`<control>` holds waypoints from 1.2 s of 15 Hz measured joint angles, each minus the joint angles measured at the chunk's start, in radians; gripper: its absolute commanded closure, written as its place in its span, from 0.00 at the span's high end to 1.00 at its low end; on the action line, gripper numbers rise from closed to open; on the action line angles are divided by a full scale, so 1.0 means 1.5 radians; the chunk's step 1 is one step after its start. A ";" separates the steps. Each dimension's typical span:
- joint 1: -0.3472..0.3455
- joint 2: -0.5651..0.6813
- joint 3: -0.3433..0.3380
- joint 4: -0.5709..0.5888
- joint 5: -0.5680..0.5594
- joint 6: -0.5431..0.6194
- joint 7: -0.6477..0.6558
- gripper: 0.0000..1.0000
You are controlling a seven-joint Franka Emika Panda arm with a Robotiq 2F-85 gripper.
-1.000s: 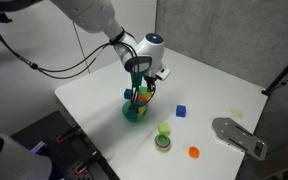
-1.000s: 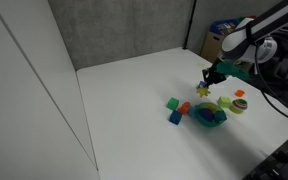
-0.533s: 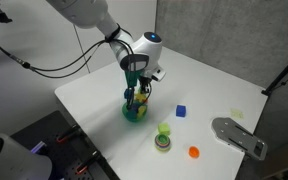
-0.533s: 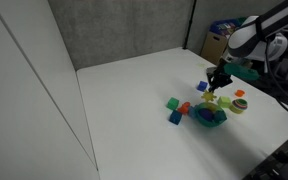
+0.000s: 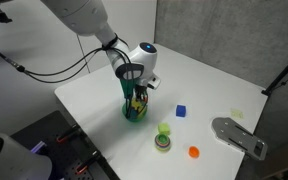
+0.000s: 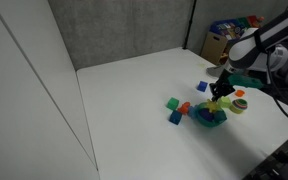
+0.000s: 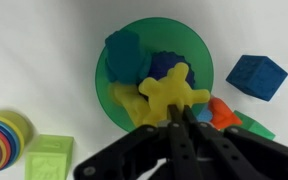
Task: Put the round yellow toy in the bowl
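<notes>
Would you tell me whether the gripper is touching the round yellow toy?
Touching. The wrist view shows the gripper closed on the round yellow toy at its lower edge, with no gap.

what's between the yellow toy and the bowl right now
Other toys. In the wrist view the hand holds the round yellow toy over the opening of the bowl. Only a teal piece, a dark blue piece and another yellow piece already inside lie beneath it, so it would likely land on them.
</notes>
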 measured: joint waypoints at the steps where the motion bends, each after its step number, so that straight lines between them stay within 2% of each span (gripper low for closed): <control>1: 0.001 0.002 0.000 -0.003 0.000 0.004 -0.003 0.33; 2: 0.001 0.003 0.000 -0.005 0.000 0.006 -0.005 0.39; 9: 0.001 -0.004 0.000 -0.009 -0.002 0.005 -0.024 0.95; 10: 0.002 -0.011 0.000 -0.009 -0.006 0.003 -0.024 0.99; 13: 0.009 -0.040 -0.010 -0.009 -0.033 -0.010 -0.021 1.00; 18: 0.044 -0.102 -0.049 -0.009 -0.143 -0.064 0.038 1.00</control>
